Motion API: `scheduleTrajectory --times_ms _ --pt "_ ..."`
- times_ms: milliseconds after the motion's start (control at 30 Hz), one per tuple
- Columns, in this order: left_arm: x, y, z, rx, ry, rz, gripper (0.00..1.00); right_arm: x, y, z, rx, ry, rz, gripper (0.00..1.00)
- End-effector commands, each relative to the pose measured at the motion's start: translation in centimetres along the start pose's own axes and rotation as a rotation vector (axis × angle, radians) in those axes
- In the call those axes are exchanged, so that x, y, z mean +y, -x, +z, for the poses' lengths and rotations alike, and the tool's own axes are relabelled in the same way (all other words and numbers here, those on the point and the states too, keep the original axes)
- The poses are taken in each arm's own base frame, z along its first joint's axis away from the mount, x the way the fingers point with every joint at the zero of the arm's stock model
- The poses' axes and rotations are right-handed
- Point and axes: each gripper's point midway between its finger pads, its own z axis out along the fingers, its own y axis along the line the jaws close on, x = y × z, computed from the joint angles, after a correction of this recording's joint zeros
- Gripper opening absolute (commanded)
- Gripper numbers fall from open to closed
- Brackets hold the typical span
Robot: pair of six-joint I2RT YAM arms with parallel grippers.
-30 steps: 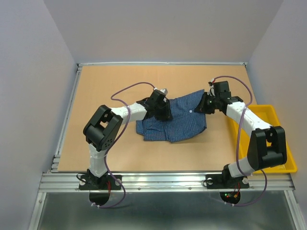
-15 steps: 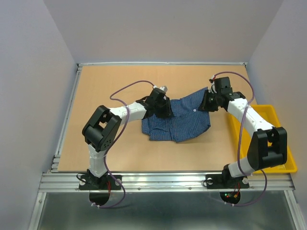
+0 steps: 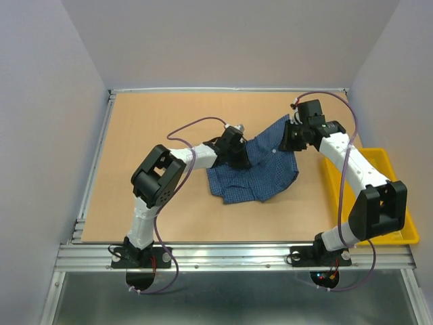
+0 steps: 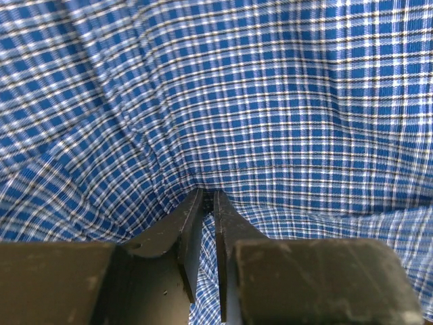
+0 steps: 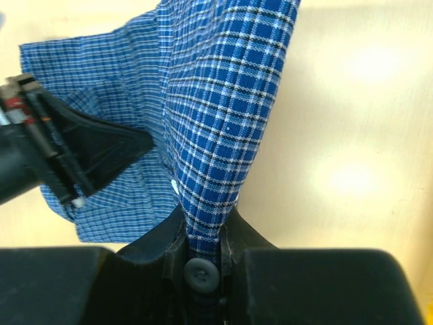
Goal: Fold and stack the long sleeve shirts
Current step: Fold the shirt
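Note:
One blue checked shirt (image 3: 260, 169) lies crumpled on the table's middle, its right part lifted. My left gripper (image 3: 241, 159) is shut on a fold of the shirt (image 4: 270, 101) near its middle; the cloth fills the left wrist view and the pinch sits at my left gripper (image 4: 207, 196). My right gripper (image 3: 288, 135) is shut on the shirt's upper right edge and holds it raised off the table. In the right wrist view the cloth (image 5: 216, 122) rises from my right gripper (image 5: 204, 227), with a dark button (image 5: 201, 273) between the jaws.
A yellow tray (image 3: 399, 203) stands at the table's right edge, beside the right arm. The left arm (image 5: 61, 156) shows at the left of the right wrist view. Bare brown table (image 3: 149, 128) spreads left and behind the shirt.
The left gripper has moved a little right, and the right gripper has risen with the shirt. The shirt has slid right, and its right edge is lifted higher.

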Motion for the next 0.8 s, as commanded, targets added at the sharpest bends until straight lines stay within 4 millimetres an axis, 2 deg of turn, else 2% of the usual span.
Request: scheduleTrajectory --times_ms 0,67,100,167,200,233,267,300,367,500,567,767 --pt "-2.2 0.3 0.5 -0.009 -0.068 -0.019 0.23 3.6 2.7 -1.3 -0.076 -0.023 -0.105 0.00" --pt "-2.5 0.0 0.7 -0.005 -0.080 -0.030 0.24 5.1 2.8 -1.2 -0.076 -0.032 -0.121 0.00" --pt "-2.9 -0.1 0.8 -0.009 -0.099 -0.032 0.24 5.0 2.8 -1.0 -0.079 -0.072 -0.125 0.00" --pt "-2.9 -0.5 0.8 -0.003 -0.114 -0.061 0.24 6.8 1.6 0.1 -0.046 -0.074 -0.145 0.00" --pt "-3.6 -0.4 0.7 -0.013 -0.151 -0.067 0.24 8.0 1.3 0.2 -0.046 -0.072 -0.170 0.01" --pt "-3.8 -0.4 0.6 -0.016 -0.165 -0.076 0.24 8.5 0.7 0.9 -0.025 -0.080 -0.168 0.00" --pt "-3.9 -0.7 0.5 -0.019 -0.189 -0.090 0.24 9.0 0.5 1.1 -0.023 -0.085 -0.177 0.01" --pt "-4.0 -0.6 0.4 -0.023 -0.200 -0.094 0.24 10.3 -0.1 1.3 -0.017 -0.067 -0.194 0.00" --pt "-4.2 -0.8 0.3 -0.024 -0.213 -0.096 0.24 11.4 -0.8 1.7 -0.004 -0.065 -0.225 0.00" --pt "-4.1 -0.9 -0.2 -0.037 -0.227 -0.100 0.25 12.4 -3.2 2.9 0.037 -0.085 -0.279 0.00" --pt "-3.9 -1.1 -0.3 -0.037 -0.227 -0.107 0.28 12.2 -4.1 3.2 0.057 -0.093 -0.286 0.00" --pt "-4.3 -0.5 -2.2 -0.071 -0.240 -0.118 0.34 10.6 -3.7 1.8 0.003 -0.156 -0.292 0.01"
